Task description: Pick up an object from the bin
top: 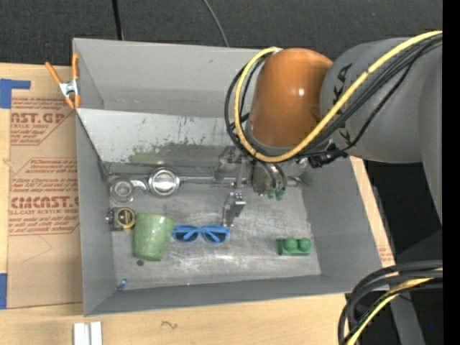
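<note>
**Bin contents, left to right; clock positions read on the floor of the grey bin [180,121], 12 at the far wall.**

1. Small round yellow-and-dark piece [123,218], at 9 o'clock, near the left wall.
2. Small metal ring-shaped cup [122,188], at 10 o'clock.
3. Round metal bowl with long handle [164,182], just beside item 2. The handle runs toward 3 o'clock and ends under the wrist.
4. Green cup [151,236], on its side at 8 o'clock, mouth toward 12.
5. Blue sunglasses [201,233], lying flat at 6 o'clock. The left lens is just beside the cup, and the right lens is the thing nearest the claw.
6. Gripper [233,218], hanging below the orange wrist cover, near the floor. Its tip is at 2 o'clock of the sunglasses' right lens. Whether the claw is spread or pressed together cannot be told, and nothing is seen pinched in it.
7. Green studded block [295,246], at 4 o'clock, well apart from the rest.

**Handling note (judgement).** The step in hand looks like settling over a target, probably the sunglasses. The claw should shift toward 8 o'clock until it is centred on the bridge. It should then close across the thin frame, not along it, going low enough to get under the rim. The cup at the glasses' 9 o'clock and the handle at 12 should be kept clear.
</note>
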